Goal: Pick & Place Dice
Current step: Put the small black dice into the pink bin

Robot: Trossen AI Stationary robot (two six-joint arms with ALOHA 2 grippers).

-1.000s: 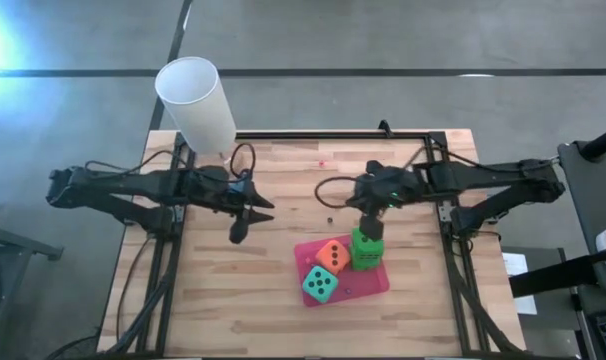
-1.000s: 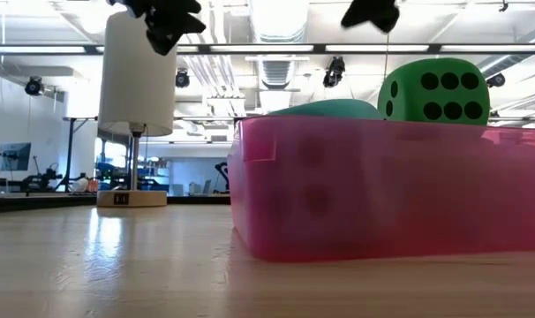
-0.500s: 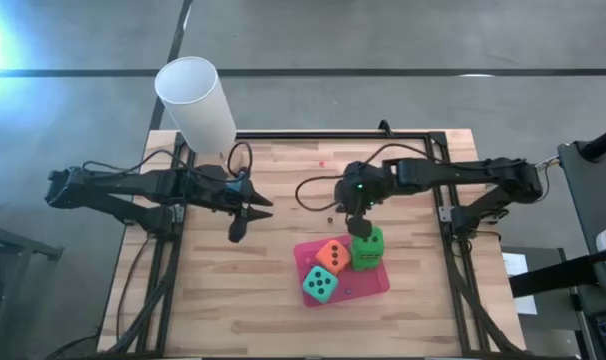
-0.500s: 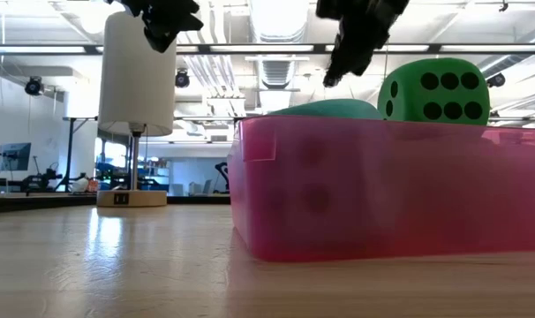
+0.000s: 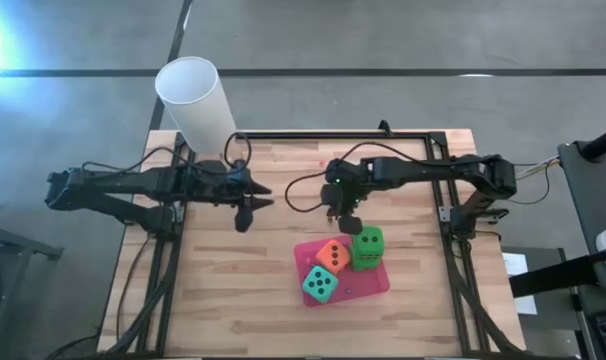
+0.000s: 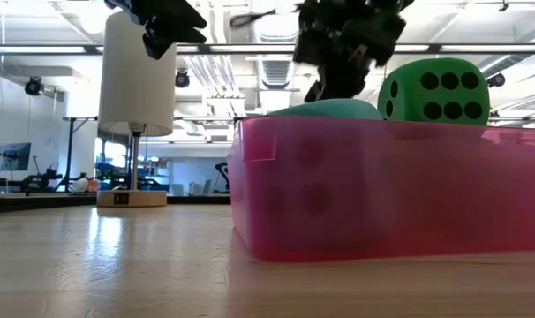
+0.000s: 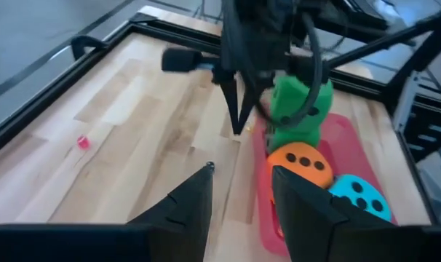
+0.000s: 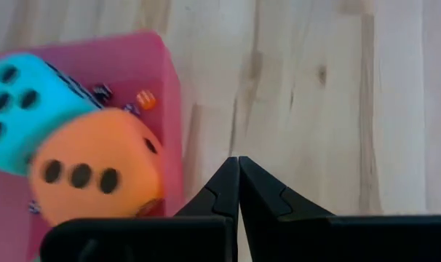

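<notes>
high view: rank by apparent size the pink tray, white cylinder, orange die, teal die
1. pink tray
2. white cylinder: close to the tray in apparent area, and it rises toward the camera, so this order is unsure
3. orange die and teal die: look alike, no ranking

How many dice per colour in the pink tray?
Orange dice: 2, one large and one small
Teal die: 1
Green dice: 2, apparently stacked one on the other
Total: at least 8, counting the small dark dice
</notes>
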